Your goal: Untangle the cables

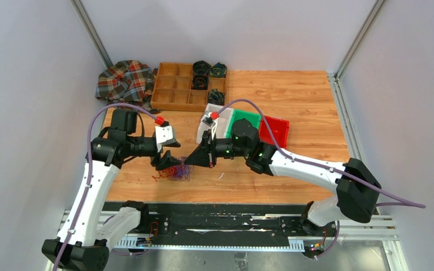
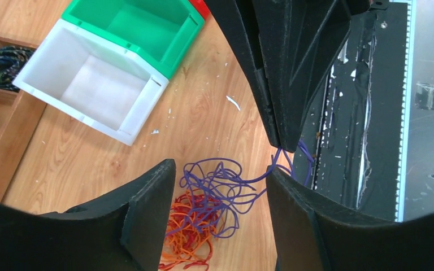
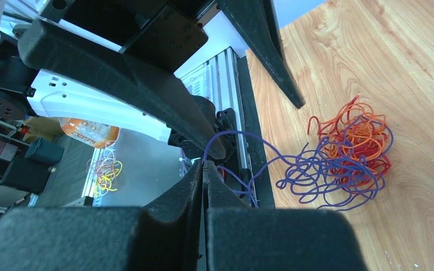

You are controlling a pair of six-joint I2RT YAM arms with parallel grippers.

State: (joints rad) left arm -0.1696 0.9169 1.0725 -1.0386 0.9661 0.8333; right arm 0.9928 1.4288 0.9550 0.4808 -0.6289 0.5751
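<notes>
- Plaid cloth (image 1: 125,81) lies bunched at the rear left corner of the wooden tabletop (image 1: 294,96), just beside the tray.
- Wooden compartment tray (image 1: 172,90) sits at the rear; 4 dark coiled rolls (image 1: 202,68) fill its right-hand compartments.
- Left gripper (image 1: 169,164) hangs well above the front of the tabletop; in its wrist view the 2 fingers (image 2: 147,220) stand well apart, with the wire bunch in the gap between them and nothing clamped.
- The cables (image 1: 175,172) lie on the tabletop near its front edge, between the 2 grippers; red and orange loops form a tight knot (image 2: 189,237), with purple loops spread over and around it.
- A purple strand (image 3: 243,138) runs from the bunch up to the right gripper.
- Right gripper (image 3: 204,166) points at the left one, tips close together; its fingers are pressed fully together, pinching that purple strand.
- White bin (image 2: 45,56), green bin (image 1: 248,118) and red bin (image 1: 277,130) stand side by side behind the right arm; the white and green ones touch.
</notes>
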